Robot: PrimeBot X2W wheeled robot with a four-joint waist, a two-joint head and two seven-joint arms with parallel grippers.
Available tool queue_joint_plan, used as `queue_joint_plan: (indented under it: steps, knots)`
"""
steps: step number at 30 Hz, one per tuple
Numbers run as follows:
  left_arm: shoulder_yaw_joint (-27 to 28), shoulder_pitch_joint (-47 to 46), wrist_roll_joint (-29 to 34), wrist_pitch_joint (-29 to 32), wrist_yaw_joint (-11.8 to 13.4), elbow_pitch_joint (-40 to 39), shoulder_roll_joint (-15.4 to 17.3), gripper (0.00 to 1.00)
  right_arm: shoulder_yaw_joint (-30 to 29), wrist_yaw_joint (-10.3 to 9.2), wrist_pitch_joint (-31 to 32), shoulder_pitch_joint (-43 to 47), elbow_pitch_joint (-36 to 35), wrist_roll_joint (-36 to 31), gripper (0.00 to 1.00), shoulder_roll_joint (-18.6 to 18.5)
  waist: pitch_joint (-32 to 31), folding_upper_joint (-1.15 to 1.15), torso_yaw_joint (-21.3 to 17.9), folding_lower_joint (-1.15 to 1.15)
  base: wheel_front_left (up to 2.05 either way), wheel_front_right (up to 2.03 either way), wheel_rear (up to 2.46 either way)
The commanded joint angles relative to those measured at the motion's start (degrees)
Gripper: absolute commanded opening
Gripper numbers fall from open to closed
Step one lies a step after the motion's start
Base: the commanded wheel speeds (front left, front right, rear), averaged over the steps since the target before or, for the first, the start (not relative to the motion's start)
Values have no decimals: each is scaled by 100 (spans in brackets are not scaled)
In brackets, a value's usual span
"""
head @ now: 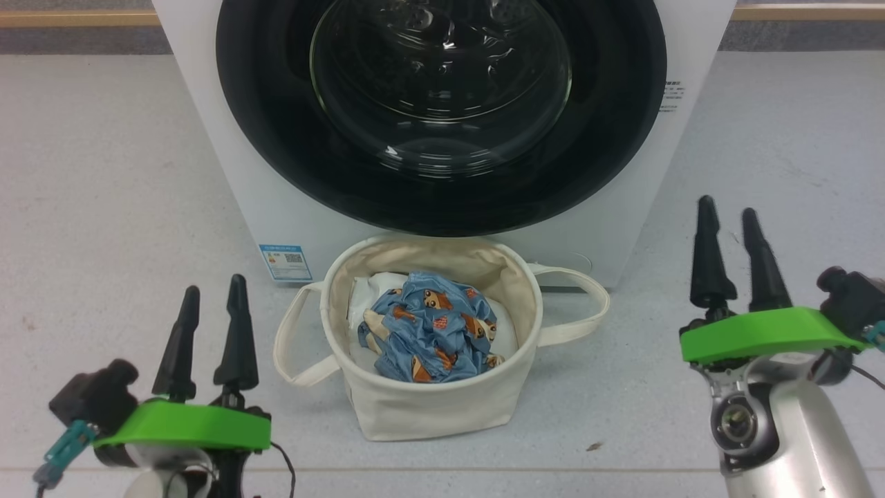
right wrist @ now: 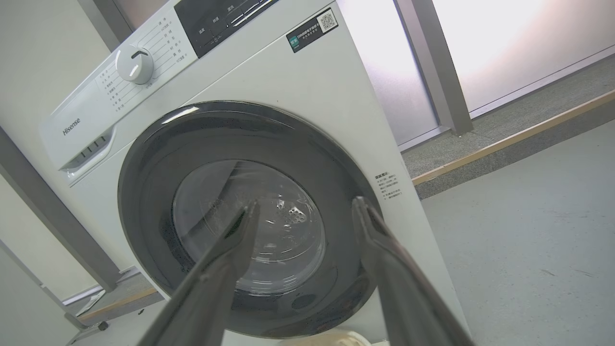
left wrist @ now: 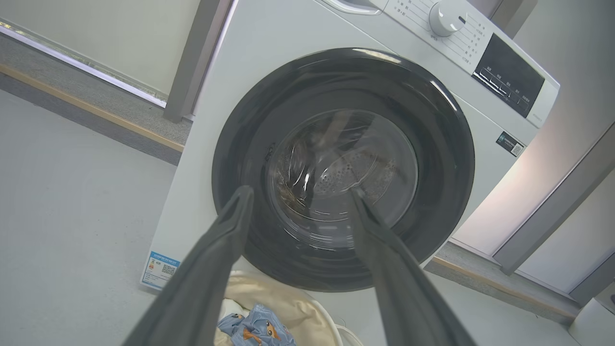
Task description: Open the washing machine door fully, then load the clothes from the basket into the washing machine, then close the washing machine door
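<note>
Left gripper (head: pixel 215 285), lower left, and right gripper (head: pixel 727 207), lower right, both stand spread wide and empty. At lower centre the basket (head: pixel 429 415) holds the clothes (head: pixel 432 332) (untouched). At upper centre the washing machine door (head: pixel 276 138) sits shut, so opening it likely comes first, which calls for a hold on its rim.

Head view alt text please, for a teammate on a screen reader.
The washing machine door is shut, and the basket stands on the floor before the washing machine with the blue printed clothes inside. The left gripper and right gripper are open and empty, one on each side of the basket.
</note>
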Motion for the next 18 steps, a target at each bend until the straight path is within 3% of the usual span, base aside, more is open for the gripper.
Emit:
queue_joint_plan:
  steps: [1, 18]
  knots:
    - [62, -309, 351, -80, 60, -242, 65, 100, 1, 1, -122, -304, -146, -291, 100, -41, -7, 0, 2, 1, 0, 0, 0]
    - [-161, -324, 1568, -365, 561, 148, 68, 100, 102, 1, -408, -258, 277, -1226, 100, -28, -31, 0, 104, 1, 0, 0, 0]
